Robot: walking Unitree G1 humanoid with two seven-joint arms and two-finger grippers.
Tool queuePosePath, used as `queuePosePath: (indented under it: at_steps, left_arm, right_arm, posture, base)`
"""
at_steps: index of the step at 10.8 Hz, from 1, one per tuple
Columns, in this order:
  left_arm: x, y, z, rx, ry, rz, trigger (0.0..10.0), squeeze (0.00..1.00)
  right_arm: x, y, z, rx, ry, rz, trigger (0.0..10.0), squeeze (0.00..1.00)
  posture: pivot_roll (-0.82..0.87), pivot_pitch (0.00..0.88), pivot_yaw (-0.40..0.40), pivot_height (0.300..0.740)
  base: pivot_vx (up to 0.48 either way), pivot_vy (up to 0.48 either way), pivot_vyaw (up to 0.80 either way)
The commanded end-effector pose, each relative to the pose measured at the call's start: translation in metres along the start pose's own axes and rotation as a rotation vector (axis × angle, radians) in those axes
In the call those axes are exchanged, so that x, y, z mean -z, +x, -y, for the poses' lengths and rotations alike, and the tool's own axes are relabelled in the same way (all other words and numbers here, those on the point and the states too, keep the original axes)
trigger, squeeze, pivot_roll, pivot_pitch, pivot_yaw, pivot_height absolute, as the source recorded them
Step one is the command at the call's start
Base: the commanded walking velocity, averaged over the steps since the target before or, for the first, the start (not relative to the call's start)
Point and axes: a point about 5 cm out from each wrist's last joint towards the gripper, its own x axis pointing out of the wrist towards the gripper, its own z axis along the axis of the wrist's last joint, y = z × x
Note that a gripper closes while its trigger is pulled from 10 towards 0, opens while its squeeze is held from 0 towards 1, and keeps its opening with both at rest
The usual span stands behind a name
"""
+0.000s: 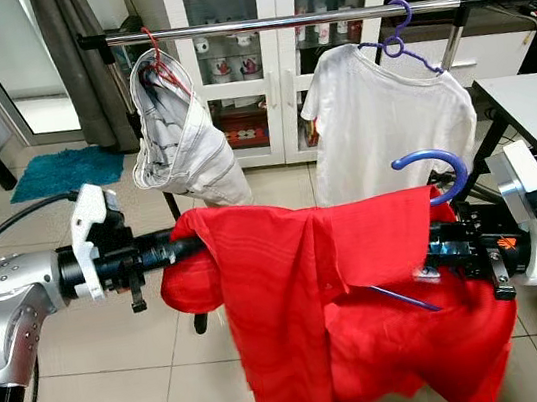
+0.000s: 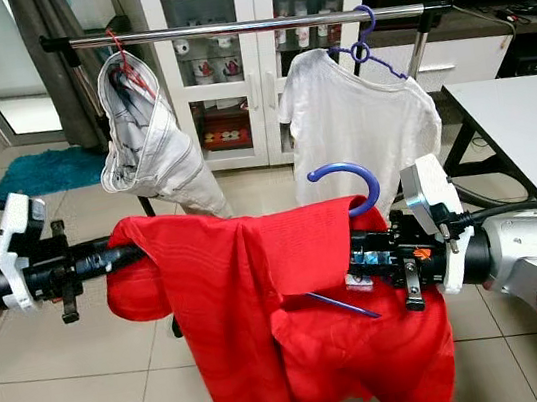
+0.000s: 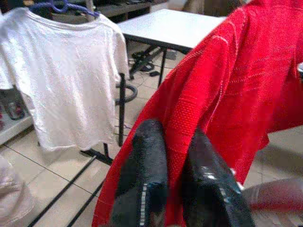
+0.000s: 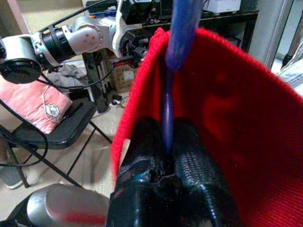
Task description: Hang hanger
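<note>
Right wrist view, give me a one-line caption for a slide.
Right gripper shut on a blue hanger carrying a red shirt, ahead of hanging.

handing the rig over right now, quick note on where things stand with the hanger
Right gripper: shut on the blue plastic hanger, hook up, below the rail.
Left gripper: shut on the red knit shirt draped over that hanger.
Metal clothes rail: already carries a white T-shirt on a purple hanger and a pale garment on a red hanger.
Done: shirt on hanger.
Left: lift and hook it on the rail's free middle stretch.
</note>
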Motion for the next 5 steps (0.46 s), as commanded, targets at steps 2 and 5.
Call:
queuePosePath:
  at_steps: [2, 5]
  left_arm:
    - [-0.006, -0.005, -0.003, -0.03, 0.011, 0.033, 0.0, 0.0]
    - [-0.013, -0.018, -0.011, -0.156, 0.005, 0.138, 0.0, 0.0]
  right_arm:
    - [-0.01, 0.0, 0.002, -0.007, -0.056, 0.011, 10.0, 0.0]
    - [-0.01, -0.002, 0.004, 0.004, -0.058, 0.009, 10.0, 0.0]
  posture:
    - [-0.02, 0.0, 0.026, 0.74]
    - [-0.02, 0.0, 0.03, 0.74]
  base:
    - [0.0, 0.0, 0.0]
    - [0.0, 0.0, 0.0]
